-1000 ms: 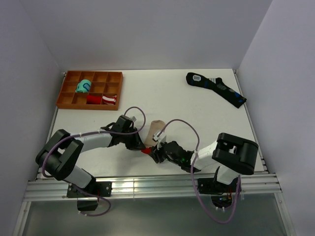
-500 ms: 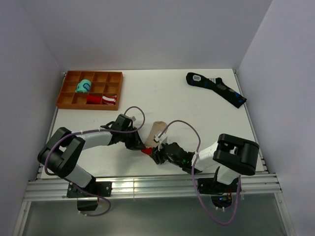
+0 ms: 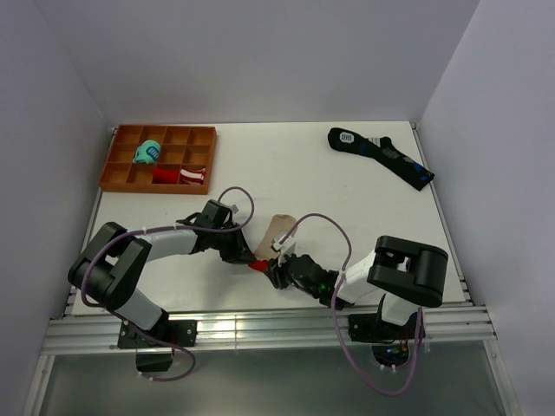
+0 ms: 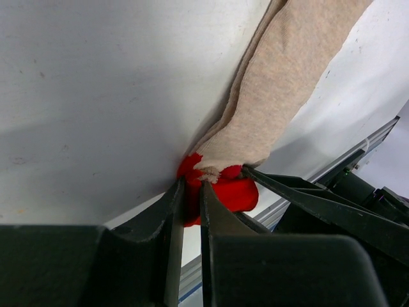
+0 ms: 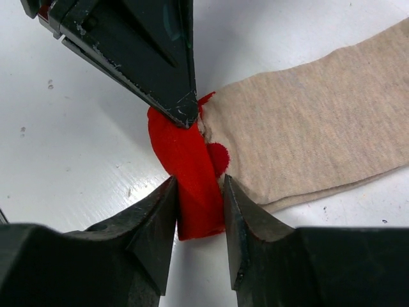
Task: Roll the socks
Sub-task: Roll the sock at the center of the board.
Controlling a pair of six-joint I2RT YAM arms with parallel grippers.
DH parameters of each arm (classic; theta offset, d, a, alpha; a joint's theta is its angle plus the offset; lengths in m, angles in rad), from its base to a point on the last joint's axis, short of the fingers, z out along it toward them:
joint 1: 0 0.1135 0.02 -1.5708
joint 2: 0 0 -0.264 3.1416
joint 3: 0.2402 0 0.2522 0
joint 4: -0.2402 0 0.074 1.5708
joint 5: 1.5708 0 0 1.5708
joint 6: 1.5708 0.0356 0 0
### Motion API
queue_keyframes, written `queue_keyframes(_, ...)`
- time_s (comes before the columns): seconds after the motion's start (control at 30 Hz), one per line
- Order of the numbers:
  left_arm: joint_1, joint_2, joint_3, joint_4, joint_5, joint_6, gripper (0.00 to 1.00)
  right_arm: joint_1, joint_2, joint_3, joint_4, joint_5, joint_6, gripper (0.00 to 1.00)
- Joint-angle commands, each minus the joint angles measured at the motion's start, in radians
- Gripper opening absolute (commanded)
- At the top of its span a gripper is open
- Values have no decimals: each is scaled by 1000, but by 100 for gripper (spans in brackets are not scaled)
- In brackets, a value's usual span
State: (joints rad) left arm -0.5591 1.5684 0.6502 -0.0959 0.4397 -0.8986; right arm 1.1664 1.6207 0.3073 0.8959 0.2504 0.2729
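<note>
The socks (image 3: 277, 230) lie flat on the white table (image 3: 303, 165) just in front of the two arm bases, a beige length running away from the arms with its red end (image 5: 192, 185) nearest them. Both grippers meet at that red end. The left gripper (image 4: 192, 188) has its jaws drawn narrow, with a thin pinch of red fabric caught between them at the edge where red meets beige. The right gripper (image 5: 198, 182) comes in from the opposite side. Its two fingers (image 5: 153, 224) sit at middling width and are still closing on either side of a folded-over hump of the red fabric, so it does not yet have hold of the socks. In the right wrist view one dark left fingertip bears down on the top of that red fold, close to the right gripper's own tips — the two grippers are nearly touching. The beige part lies slack and unrolled. Well apart at the far left of the table stands an orange compartment tray (image 3: 126, 137), holding a teal bundle (image 3: 149, 153) and a red-and-white bundle (image 3: 180, 175) in separate compartments. A long black sock (image 3: 380, 156) with blue and white marks lies at the far right.
</note>
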Motion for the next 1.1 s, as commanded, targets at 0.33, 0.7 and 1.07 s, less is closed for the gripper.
queue_keyframes(0.33,8,-85,32,-36,-194,23,21,-20,62,-76,-12,-42,69,9)
queue_keyframes(0.7,7,-1,155,39,-170,137,39,-36,65,-91,23,-72,69,10)
queue_keyframes(1.07,-21,185,344,-33,-174,279,39,-45,65,-86,26,-96,65,10)
